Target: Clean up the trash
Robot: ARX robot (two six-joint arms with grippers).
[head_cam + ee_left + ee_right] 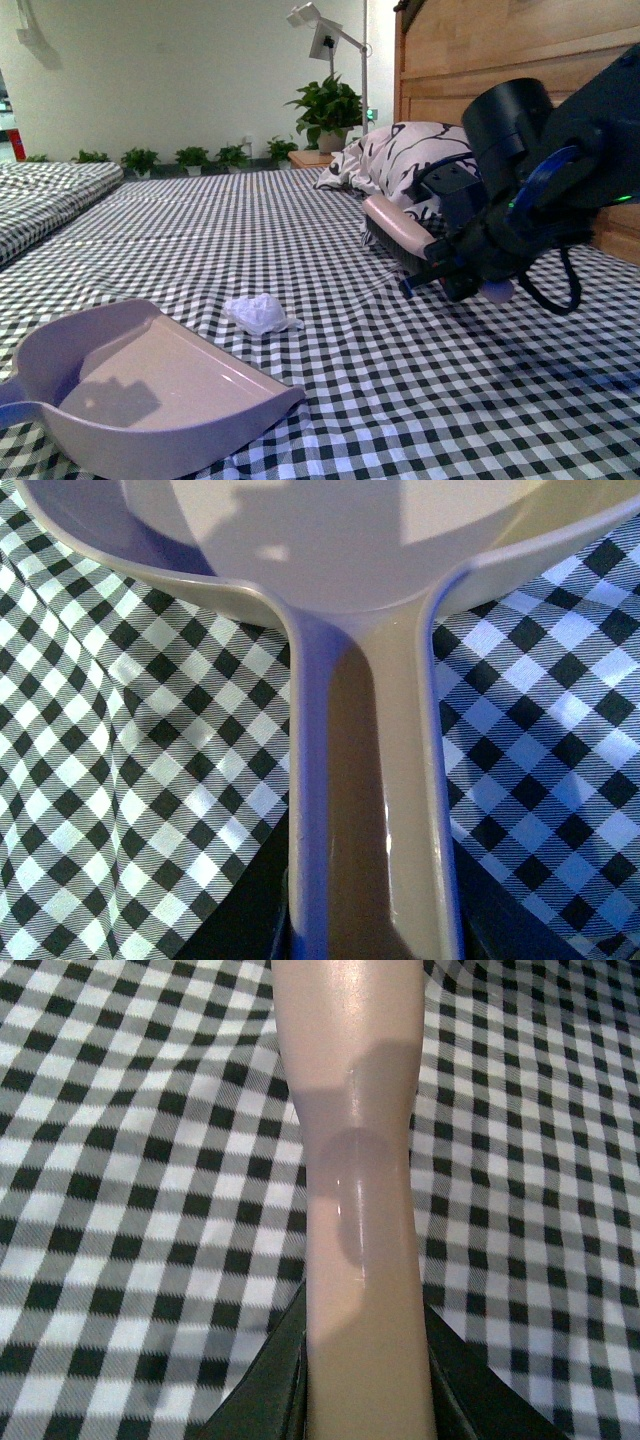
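The trash [262, 313], a small crumpled white wad, lies on the checked bedspread [200, 220] just beyond the lip of the pale pink dustpan [150, 390]. My left gripper [372, 935] is shut on the dustpan's handle [375, 780], with the pan resting on the cloth at the near left. Raised above the bed to the right of the trash is the brush [398, 232], pink-backed with dark bristles, and my right gripper [368, 1390] is shut on its handle [358, 1160]. The right arm [540, 180] fills the right side of the front view.
A white-and-black patterned pillow [400, 155] leans against the wooden headboard [480, 50] behind the brush. A second checked bed [45, 195] lies at the far left. Potted plants [325, 110] and a lamp stand [362, 60] line the back wall.
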